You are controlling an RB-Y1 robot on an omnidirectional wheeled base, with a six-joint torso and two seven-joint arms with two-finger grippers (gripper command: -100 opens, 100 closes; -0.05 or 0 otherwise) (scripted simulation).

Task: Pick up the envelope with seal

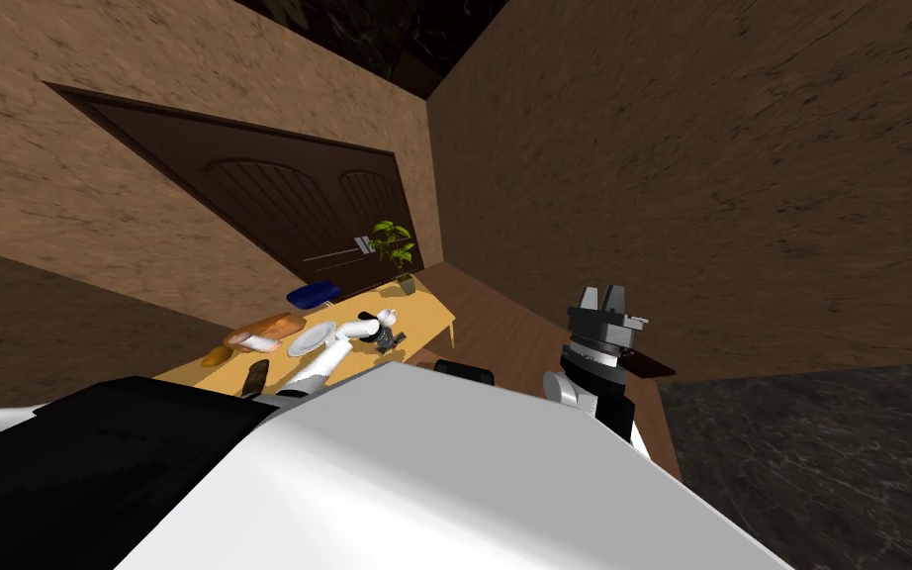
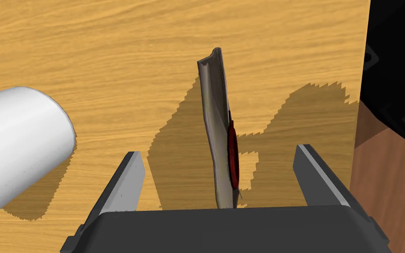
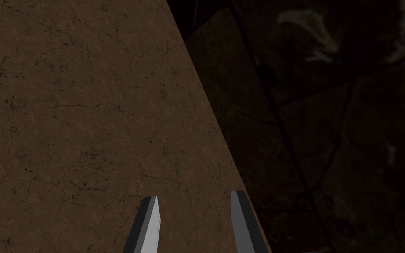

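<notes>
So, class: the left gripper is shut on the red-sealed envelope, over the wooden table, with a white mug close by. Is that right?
Not quite. The left wrist view shows the left gripper open: its fingers stand either side of the envelope without touching it. The rest holds: red seal, wooden table, white mug close by.

I count one envelope (image 2: 215,127) with one red seal (image 2: 233,154). One white mug (image 2: 19,145). One table (image 1: 426,313); on it one potted plant (image 1: 394,243), one blue dish (image 1: 312,293), one white plate (image 1: 308,339). One double door (image 1: 286,203). Two grippers: left gripper (image 2: 218,149), right gripper (image 3: 196,194), two fingers each.
</notes>
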